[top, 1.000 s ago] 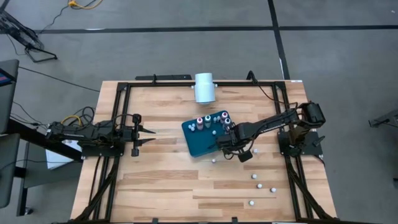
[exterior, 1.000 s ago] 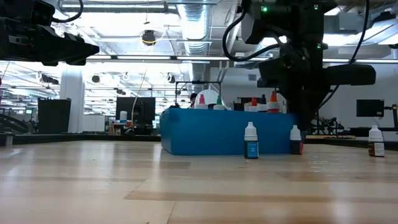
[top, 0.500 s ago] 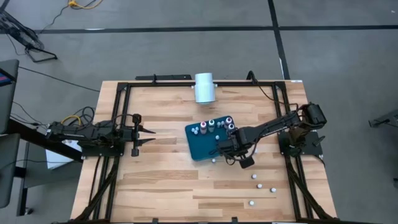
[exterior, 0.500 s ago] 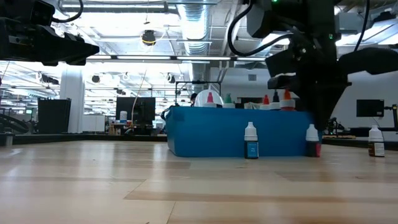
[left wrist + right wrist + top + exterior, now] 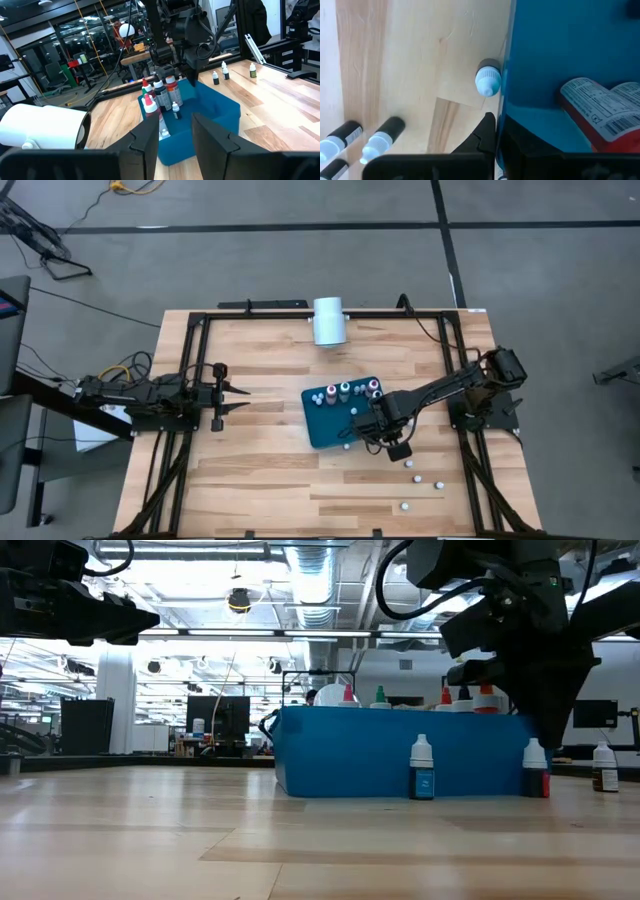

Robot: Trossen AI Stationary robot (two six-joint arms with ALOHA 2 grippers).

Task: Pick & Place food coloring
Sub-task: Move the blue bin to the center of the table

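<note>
**Right claw pinched on the tray wall, bottles inside and around it**

The right claw (image 5: 370,428) is squeezed nearly shut on the thin wall of the tray (image 5: 325,425), one finger outside and one inside; it holds no bottle. Across the tray from it, a row of bottles (image 5: 344,389) stands upright against the far wall, with white caps and red, green and dark bodies. One more stands upright on the tray floor close to the claw, red with a printed label (image 5: 600,112).

Just outside the gripped wall, a single white-capped bottle (image 5: 487,80) stands almost touching the tray beside the fingers. A few more loose bottles (image 5: 416,478) are scattered on the table behind the claw, well apart from the tray.

The tray is a glossy teal rectangle with low, straight walls. The table (image 5: 260,480) is pale wood planking in a black metal frame. A smooth white cylinder (image 5: 328,320) lies at the table's edge, beyond the tray from the claw.

The left claw (image 5: 240,398) waits far across the table, fingers a narrow gap apart and empty, with bare wood between it and the tray.
</note>
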